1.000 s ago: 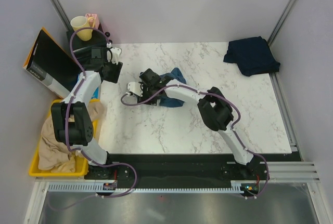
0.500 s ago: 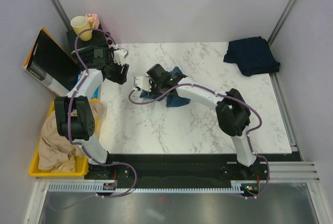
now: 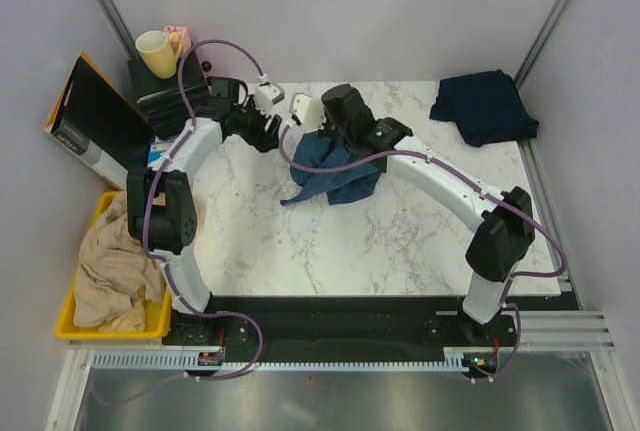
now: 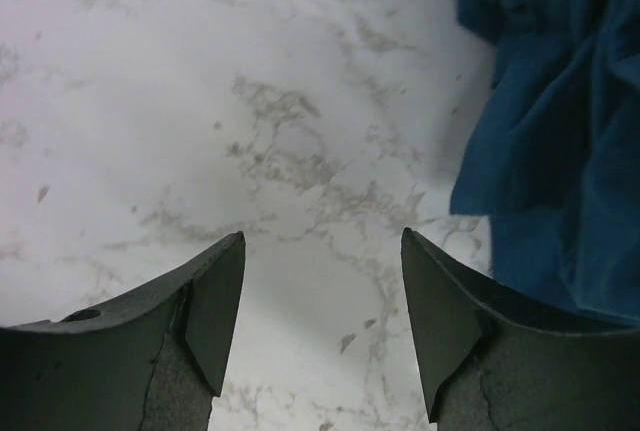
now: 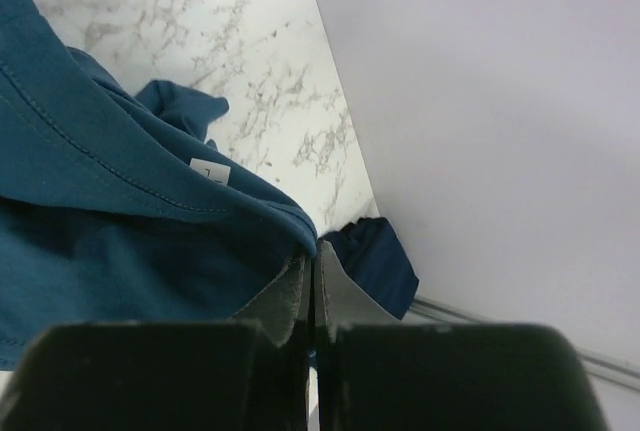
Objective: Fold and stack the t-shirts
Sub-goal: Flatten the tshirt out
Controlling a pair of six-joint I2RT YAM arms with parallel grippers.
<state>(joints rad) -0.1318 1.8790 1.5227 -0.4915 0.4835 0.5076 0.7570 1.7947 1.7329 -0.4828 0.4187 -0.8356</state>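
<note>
The steel-blue t-shirt [image 3: 335,173] hangs crumpled over the marble table [image 3: 400,241], lifted at its top edge. My right gripper [image 3: 322,141] is shut on a hem of that shirt [image 5: 120,221], the jaws [image 5: 313,256] pressed together on the cloth beside a small white label. The navy t-shirt [image 3: 483,106] lies folded at the back right corner and shows just past the right fingertips [image 5: 378,256]. My left gripper [image 3: 272,136] hovers close to the left of the lifted shirt. It is open [image 4: 322,234] over bare marble, with the blue cloth [image 4: 550,151] to its right.
A yellow bin [image 3: 75,321] with beige cloth [image 3: 110,271] sits off the table's left edge. A yellow mug [image 3: 155,51] and a black box [image 3: 95,116] stand at the back left. Walls close in behind and to the sides.
My right gripper shut on the steel-blue shirt and carried it up and toward the back right. My left arm swung right toward the shirt, its jaws a little wider.
</note>
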